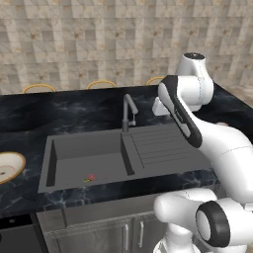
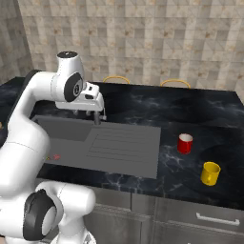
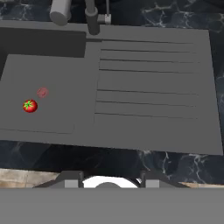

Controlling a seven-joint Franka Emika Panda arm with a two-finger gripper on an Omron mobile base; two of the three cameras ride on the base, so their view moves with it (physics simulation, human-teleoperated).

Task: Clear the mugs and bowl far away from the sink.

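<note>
The gripper (image 2: 97,113) hangs above the sink (image 1: 123,155), holding nothing; finger spacing cannot be determined. Red mug (image 2: 185,143) and yellow mug (image 2: 209,173) stand toward the tabletop's right edge, bowl (image 1: 9,165) at its left. Step: approach. Next, reach right for the red mug.

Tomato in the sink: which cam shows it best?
Hand view: the tomato lies unobstructed on the sink floor, green stem visible. Left base view shows it as a small red blob. In the right base view it is a faint speck beside the arm.
</note>
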